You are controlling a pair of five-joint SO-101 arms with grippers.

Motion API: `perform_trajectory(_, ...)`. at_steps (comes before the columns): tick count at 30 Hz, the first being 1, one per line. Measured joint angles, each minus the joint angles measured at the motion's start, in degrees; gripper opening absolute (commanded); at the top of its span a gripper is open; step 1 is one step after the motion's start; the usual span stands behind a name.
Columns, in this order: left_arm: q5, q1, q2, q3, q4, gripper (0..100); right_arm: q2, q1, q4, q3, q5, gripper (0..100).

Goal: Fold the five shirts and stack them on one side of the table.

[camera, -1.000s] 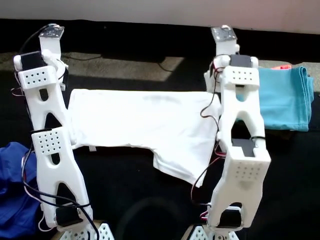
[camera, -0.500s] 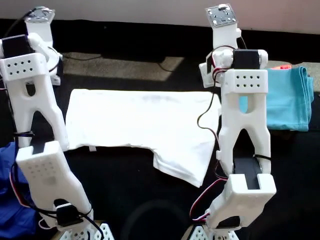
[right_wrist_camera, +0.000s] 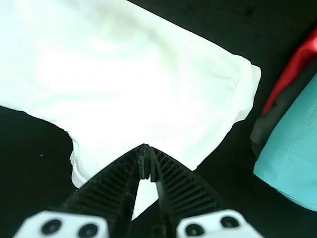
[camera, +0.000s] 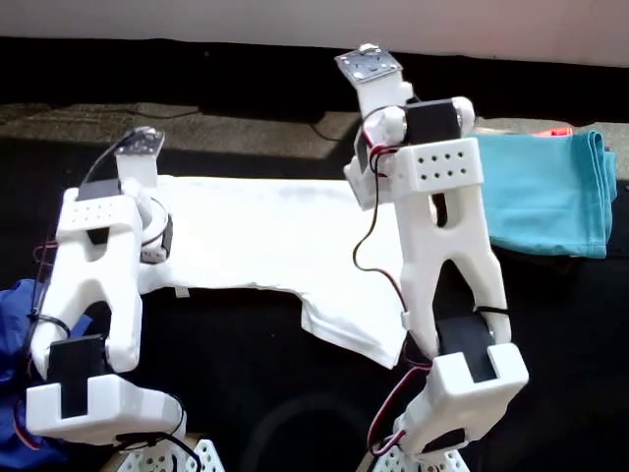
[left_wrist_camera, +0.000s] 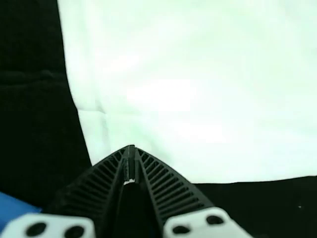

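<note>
High view shows me the white shirt point(camera: 285, 246) lying flat across the middle of the black table point(camera: 226, 383), one sleeve point(camera: 359, 329) angling out toward the arm bases. A folded teal shirt point(camera: 550, 197) sits at the right end. A blue shirt point(camera: 15, 324) lies bunched at the left edge.

In its wrist view my left gripper point(left_wrist_camera: 130, 148) hangs over the white shirt's side edge, jaws pressed together with nothing between them. The right gripper point(right_wrist_camera: 144, 147) is likewise clenched and empty, above the sleeve end of the cloth, with the teal shirt off to one side.

I judge the shirt to be light, limp and thin. It will sag and drag on the dark cloth, not slide as one piece, and a single pinch would bunch it. I would take it at two corners of one edge, one per arm, nipping the hem where the doubled fabric gives the jaws something to bite.
</note>
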Motion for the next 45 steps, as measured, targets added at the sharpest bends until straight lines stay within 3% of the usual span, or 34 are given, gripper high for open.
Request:
perform_trajectory(5,0.0,0.2,-0.2,8.8,-10.1,1,-9.2,-5.9,0.0,10.2,-0.9,0.6)
perform_trajectory(11,0.1,0.4,1.7,9.0,-13.1,1,-20.5,-13.2,-9.3,36.5,1.6,2.5)
perform_trajectory(18,0.1,0.4,1.8,9.0,-13.3,1,-22.1,-17.1,-23.0,64.3,6.3,24.5)
perform_trajectory(31,0.1,0.4,2.0,9.0,-13.3,1,-22.1,-18.3,-34.4,76.3,9.5,24.5)
perform_trajectory(38,0.1,0.4,2.0,9.0,-13.3,1,-12.4,-16.7,-38.9,75.1,9.5,23.8)
perform_trajectory(45,0.1,0.4,2.0,9.0,-13.3,1,-9.8,-11.0,-39.1,71.3,9.5,0.2)
